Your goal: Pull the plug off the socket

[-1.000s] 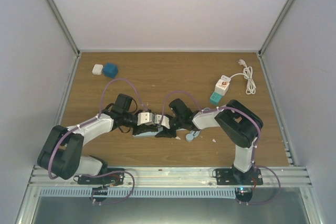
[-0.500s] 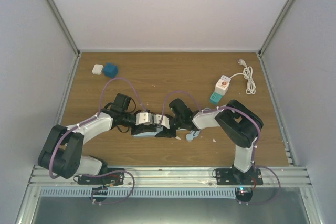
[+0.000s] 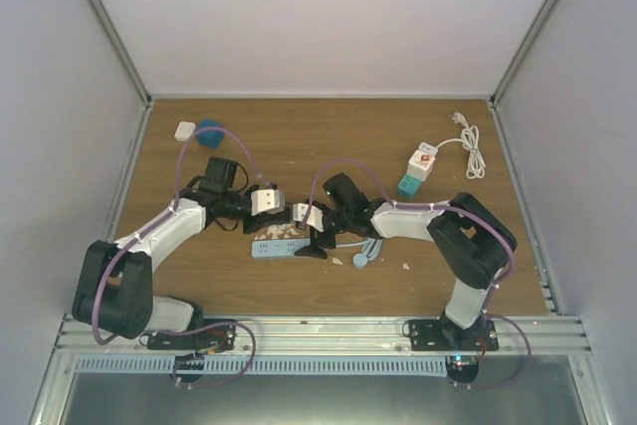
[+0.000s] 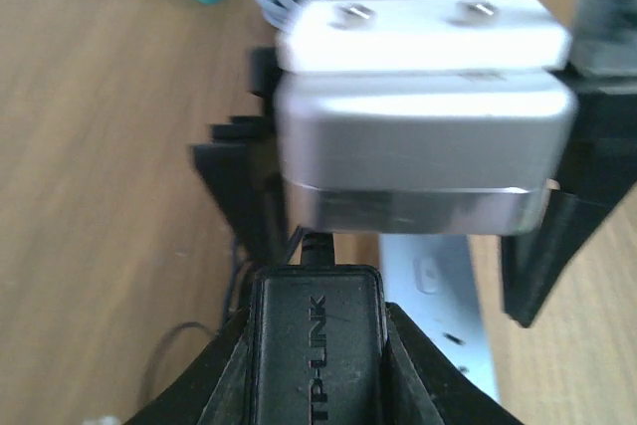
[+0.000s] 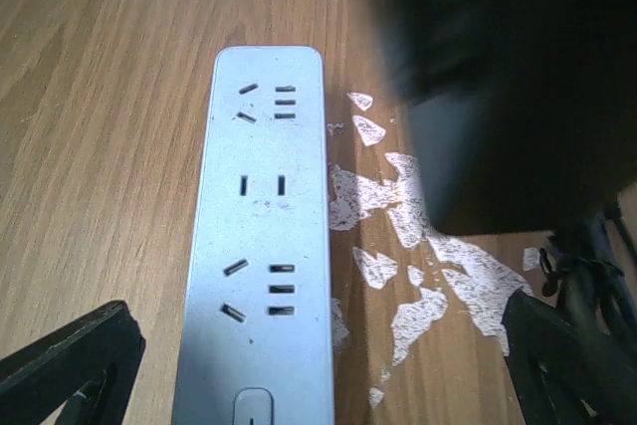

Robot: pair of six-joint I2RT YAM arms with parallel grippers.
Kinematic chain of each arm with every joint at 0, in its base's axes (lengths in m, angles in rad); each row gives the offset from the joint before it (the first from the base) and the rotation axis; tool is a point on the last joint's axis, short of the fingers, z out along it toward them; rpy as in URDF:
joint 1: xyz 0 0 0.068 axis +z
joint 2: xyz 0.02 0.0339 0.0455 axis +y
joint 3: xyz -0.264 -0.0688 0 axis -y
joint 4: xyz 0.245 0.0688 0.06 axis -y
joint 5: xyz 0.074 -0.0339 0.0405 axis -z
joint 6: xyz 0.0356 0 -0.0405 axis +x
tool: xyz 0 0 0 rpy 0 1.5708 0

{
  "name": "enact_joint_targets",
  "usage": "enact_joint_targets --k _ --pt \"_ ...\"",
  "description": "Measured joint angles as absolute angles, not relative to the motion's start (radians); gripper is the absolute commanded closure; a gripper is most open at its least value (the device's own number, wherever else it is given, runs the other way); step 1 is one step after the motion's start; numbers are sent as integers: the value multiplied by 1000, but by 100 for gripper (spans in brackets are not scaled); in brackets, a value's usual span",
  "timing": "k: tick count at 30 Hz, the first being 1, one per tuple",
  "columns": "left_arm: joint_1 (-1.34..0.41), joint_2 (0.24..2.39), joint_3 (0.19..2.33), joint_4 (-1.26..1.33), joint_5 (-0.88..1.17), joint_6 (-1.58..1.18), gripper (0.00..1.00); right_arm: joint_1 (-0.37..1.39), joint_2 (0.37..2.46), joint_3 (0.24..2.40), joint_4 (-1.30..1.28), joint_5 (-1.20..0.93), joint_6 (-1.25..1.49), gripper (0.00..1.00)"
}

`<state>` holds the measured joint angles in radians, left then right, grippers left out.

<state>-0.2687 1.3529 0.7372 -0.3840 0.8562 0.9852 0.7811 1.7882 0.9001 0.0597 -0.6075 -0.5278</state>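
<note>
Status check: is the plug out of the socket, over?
Left gripper shut on black plug, clear of strip. Right gripper open over power strip. Visible sockets empty. Nothing blocking.

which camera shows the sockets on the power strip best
Right wrist: the power strip lies flat right below it, with three socket groups in clear view, all empty. Top external shows it small and partly hidden. Left wrist catches only a pale sliver of it.

— Overhead's evenly lit, soft; hardly a shadow on the counter (image 3: 328, 141).
— Left wrist view's worse: white housing (image 4: 418, 106) at twelve o'clock glares and smears, black plug (image 4: 317, 345) at six reads clearly.
— Right wrist: power strip (image 5: 261, 246) crisp, dark blur at one o'clock.
</note>
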Motion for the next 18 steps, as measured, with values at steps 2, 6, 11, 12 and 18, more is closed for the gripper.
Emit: enact_joint_targets --k 2,6,11,12,18 --pt "-260 1360 786 -395 848 980 73 772 1778 904 48 -609 -530 0" --pt "-239 1403 907 -407 839 956 73 735 1759 910 8 -616 -538 1" --pt "-228 1487 1046 -416 822 927 72 658 1729 911 -46 -638 -546 0" --pt "-227 1507 1074 -418 817 922 72 642 1719 911 -57 -641 -546 0" --pt "-226 1634 1259 -417 778 879 71 582 1608 911 -106 -657 -546 0"
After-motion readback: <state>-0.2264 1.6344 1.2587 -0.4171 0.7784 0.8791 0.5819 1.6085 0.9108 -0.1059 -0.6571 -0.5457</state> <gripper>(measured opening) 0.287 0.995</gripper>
